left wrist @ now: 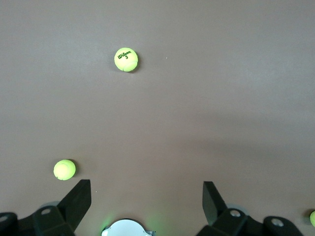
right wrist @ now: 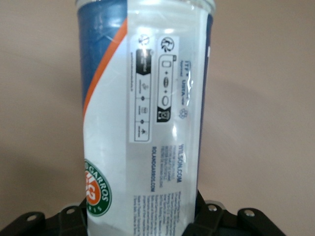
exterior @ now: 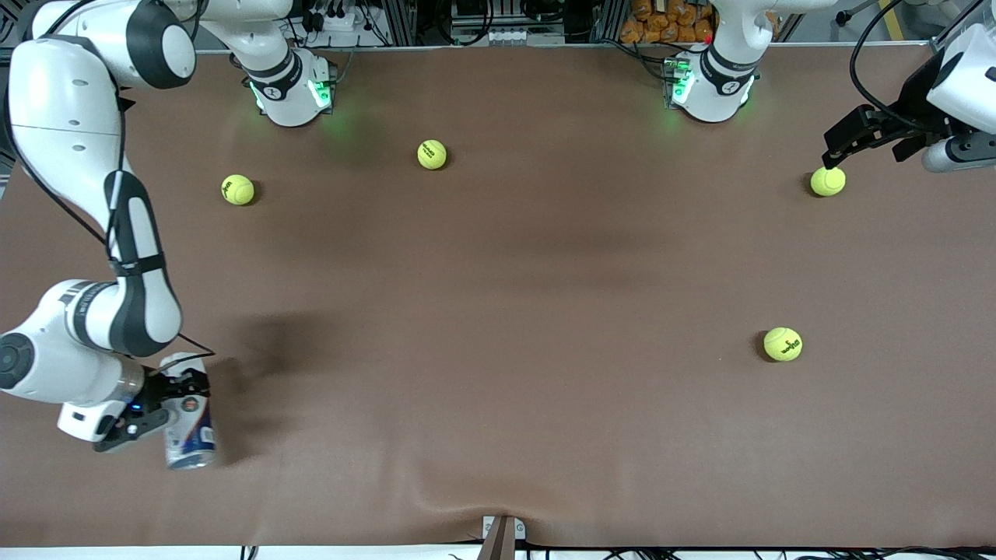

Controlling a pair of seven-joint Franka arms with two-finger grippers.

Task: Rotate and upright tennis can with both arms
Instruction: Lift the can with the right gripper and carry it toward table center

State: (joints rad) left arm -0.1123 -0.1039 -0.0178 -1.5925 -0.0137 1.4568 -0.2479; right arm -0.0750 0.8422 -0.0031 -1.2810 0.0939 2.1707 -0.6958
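Tennis can (exterior: 189, 420) lay lower left, apparently not yet upright, clamped by right end effector (exterior: 167, 400); left end effector (exterior: 844, 148), fingers apart, waited upper right.

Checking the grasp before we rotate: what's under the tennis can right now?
The tennis can is clamped in the right gripper over the brown table at the right arm's end. Only tablecloth shows around it; whether its base touches the cloth is hidden. The left gripper waits open.
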